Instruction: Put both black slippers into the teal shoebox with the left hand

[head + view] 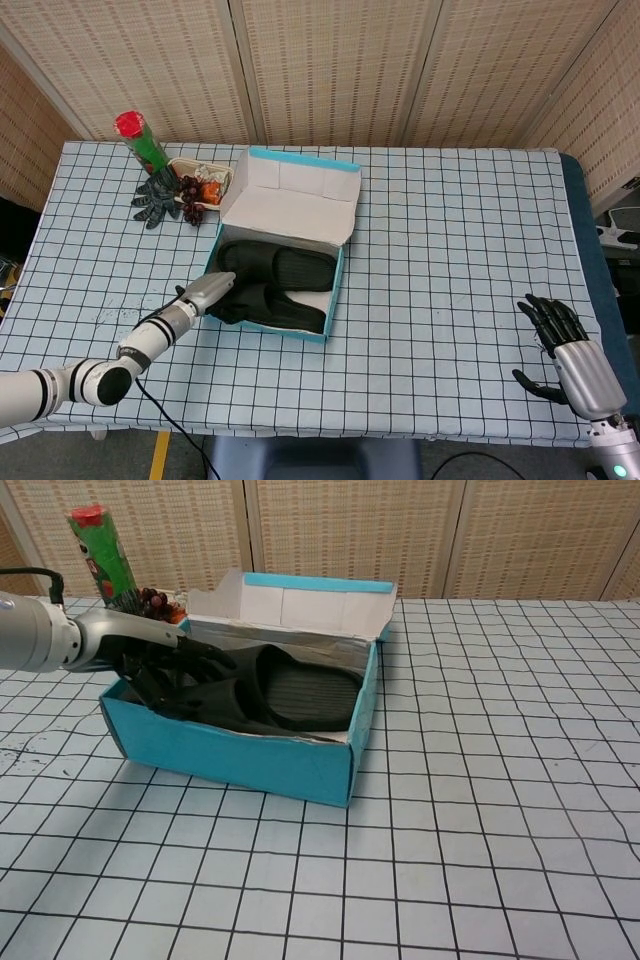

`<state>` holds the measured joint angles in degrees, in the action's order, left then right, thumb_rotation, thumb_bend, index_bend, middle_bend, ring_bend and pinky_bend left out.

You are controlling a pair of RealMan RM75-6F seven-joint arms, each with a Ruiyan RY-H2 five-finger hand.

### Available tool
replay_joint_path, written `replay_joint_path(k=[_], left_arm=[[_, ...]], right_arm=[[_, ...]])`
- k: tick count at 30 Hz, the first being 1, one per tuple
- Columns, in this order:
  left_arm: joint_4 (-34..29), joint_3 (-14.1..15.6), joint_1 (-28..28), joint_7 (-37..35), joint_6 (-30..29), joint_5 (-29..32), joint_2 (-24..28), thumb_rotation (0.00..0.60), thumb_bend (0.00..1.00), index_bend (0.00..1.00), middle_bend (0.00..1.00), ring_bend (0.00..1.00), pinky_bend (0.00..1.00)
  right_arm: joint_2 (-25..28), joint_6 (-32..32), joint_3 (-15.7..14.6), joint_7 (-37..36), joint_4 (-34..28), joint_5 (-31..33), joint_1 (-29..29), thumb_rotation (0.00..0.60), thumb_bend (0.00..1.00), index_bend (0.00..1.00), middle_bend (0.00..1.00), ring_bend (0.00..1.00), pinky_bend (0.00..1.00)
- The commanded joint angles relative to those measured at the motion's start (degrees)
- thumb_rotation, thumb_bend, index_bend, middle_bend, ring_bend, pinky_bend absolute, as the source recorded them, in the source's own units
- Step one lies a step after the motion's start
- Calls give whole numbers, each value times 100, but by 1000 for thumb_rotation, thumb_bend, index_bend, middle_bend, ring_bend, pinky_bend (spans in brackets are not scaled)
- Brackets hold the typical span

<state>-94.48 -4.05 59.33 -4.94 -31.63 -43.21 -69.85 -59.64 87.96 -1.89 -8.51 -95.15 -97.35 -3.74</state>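
Chest view shows both black slippers (275, 695) lying inside the teal shoebox (250, 760) with the left robot hand (165, 670) curled onto the near slipper's heel at 9 o'clock, so it should spread its fingers and lift straight up without dragging the box, while the right robot hand (565, 350) hovers open and empty at 4 o'clock above the surface (450, 250).

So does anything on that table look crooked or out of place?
The teal shoebox sits skewed against the tablecloth's grid lines. The left hand reaches inside it onto the black slippers. Nothing looks spilled or damaged.
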Motion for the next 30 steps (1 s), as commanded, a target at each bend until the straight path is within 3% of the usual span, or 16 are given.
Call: replay_joint_path(k=[1,5,11,13,15,21,25,27,30], left_arm=[[-51,-108,-120,-156,146,-224,118,600,380,0,0,0,195],[-221,-295,-298,-355,28,-499,267,600,379,0,0,0,185],[-612,-547,-738,-564,-732,-1127,431,600,378,0,0,0,177],[-821,-590,-1106,-544,-1496,-1681,498,600,379,0,0,0,162],[-1061,-415,-1740,-227,-2705,-2295,704,600,380,0,0,0,153],[-1315,314,-2939,358,-4062,-2935,1108,600,379,0,0,0,149],[-835,901,-4091,807,-5374,-3342,808,600,378,0,0,0,108],[-533,1029,-4461,810,-5676,-3335,614,600,378,0,0,0,85],[-132,981,-4769,743,-5873,-3211,384,600,378,0,0,0,59]], right_arm=[[0,-1,-5,9,-7,-11,-1,600,115,0,0,0,0],[6,-2,-16,32,-15,-21,5,600,115,0,0,0,0],[25,38,-3,58,-22,-3,25,600,114,0,0,0,0],[37,54,6,77,-27,12,35,600,114,0,0,0,0],[24,-36,-6,124,-31,44,12,600,114,0,0,0,0],[-22,-37,38,295,-32,134,28,600,115,0,0,0,0],[-104,20,184,792,-77,481,116,600,114,0,0,0,0],[-143,14,252,997,-119,658,139,600,114,0,0,0,0],[-158,-49,297,1195,-205,824,146,600,114,0,0,0,0]])
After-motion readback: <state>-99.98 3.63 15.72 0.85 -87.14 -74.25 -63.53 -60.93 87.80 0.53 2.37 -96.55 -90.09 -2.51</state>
